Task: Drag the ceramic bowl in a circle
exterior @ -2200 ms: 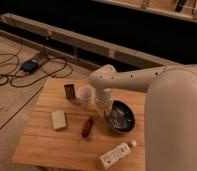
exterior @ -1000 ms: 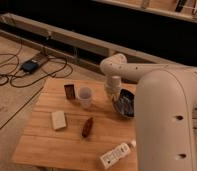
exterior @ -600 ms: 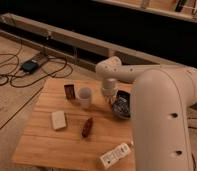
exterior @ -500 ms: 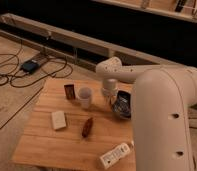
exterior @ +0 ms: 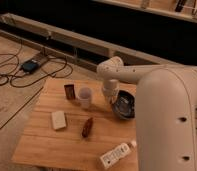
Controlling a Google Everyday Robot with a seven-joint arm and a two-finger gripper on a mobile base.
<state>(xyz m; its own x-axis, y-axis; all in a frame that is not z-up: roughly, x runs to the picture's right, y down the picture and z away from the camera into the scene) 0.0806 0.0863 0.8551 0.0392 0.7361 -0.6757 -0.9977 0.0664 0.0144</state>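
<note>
Down at the near rim of the ceramic bowl (exterior: 125, 107) sits the claw (exterior: 113, 101); whether it grips, I cannot tell. White cup (exterior: 85, 96) stands just left.

The gripper (exterior: 115, 98), pale grey-white like the arm (exterior: 162, 100), sits at the glossy navy-black ceramic bowl (exterior: 125, 107); white cup (exterior: 85, 96), tan wooden table (exterior: 52, 142), white bottle (exterior: 116, 155).

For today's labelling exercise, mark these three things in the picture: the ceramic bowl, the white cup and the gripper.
ceramic bowl (exterior: 124, 107): camera view, on its dark glossy inside.
white cup (exterior: 85, 97): camera view, on its outer wall.
gripper (exterior: 113, 98): camera view, at the bowl's left rim, below the arm's wrist.
</note>
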